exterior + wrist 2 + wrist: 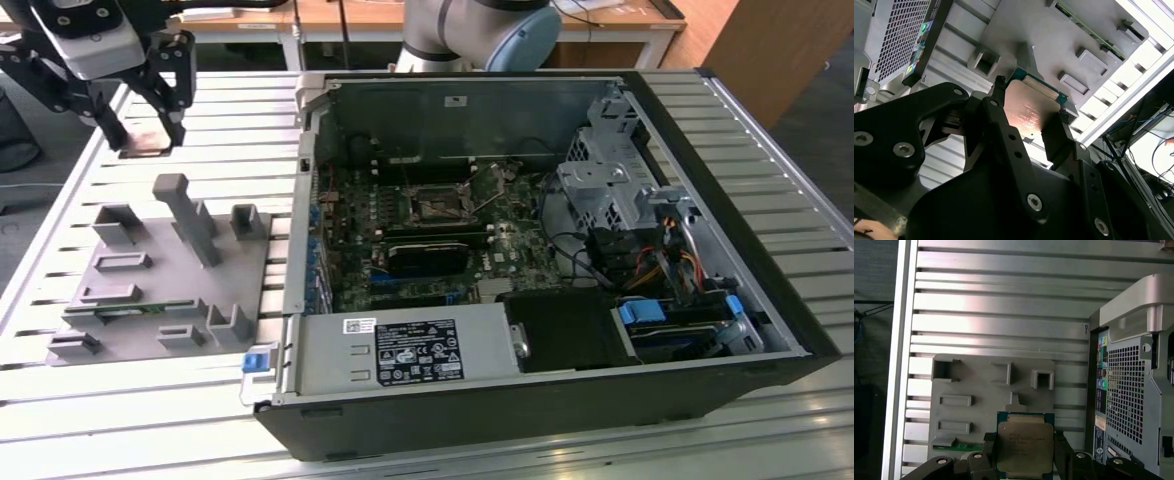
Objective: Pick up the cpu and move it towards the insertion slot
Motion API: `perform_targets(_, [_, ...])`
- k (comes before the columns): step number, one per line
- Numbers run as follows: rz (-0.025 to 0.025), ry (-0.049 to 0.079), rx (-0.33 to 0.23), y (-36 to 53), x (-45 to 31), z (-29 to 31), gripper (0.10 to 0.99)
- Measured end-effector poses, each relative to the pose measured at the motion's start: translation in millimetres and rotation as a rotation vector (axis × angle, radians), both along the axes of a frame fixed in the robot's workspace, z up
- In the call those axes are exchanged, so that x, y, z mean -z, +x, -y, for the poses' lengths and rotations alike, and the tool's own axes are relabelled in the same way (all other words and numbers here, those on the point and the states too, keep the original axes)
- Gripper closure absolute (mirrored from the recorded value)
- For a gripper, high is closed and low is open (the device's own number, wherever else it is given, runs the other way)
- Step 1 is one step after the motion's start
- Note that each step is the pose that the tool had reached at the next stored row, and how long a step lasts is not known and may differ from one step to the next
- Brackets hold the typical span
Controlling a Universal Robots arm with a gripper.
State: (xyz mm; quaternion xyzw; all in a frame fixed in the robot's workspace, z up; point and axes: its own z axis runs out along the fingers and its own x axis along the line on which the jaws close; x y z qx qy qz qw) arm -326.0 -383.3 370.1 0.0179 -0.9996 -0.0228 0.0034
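Gripper (1025,456) is closed on opposite edges of the cpu (1025,442), held aloft at the exterior view's upper left, well apart from the insertion slot (437,205). Judged light, rigid, fragile; an edge grip suits.

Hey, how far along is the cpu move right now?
Done: the claw is shut on the cpu, lifted clear of the grey fixture. In hand: the chip hangs over the table at the exterior view's left. Left: it is not yet near the insertion slot inside the open computer case.
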Motion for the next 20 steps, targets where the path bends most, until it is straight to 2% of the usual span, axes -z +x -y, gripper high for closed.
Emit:
perform_targets(8, [-0.0001, 0.000, 0.002, 6.9, 0.0, -2.7, 0.545])
perform_targets(13, [-0.0001, 0.000, 0.034, 8.5, 0.0, -3.2, 0.545])
perform_targets(20, [0.0000, 0.000, 0.043, 19.2, 0.0, -4.5, 0.545])
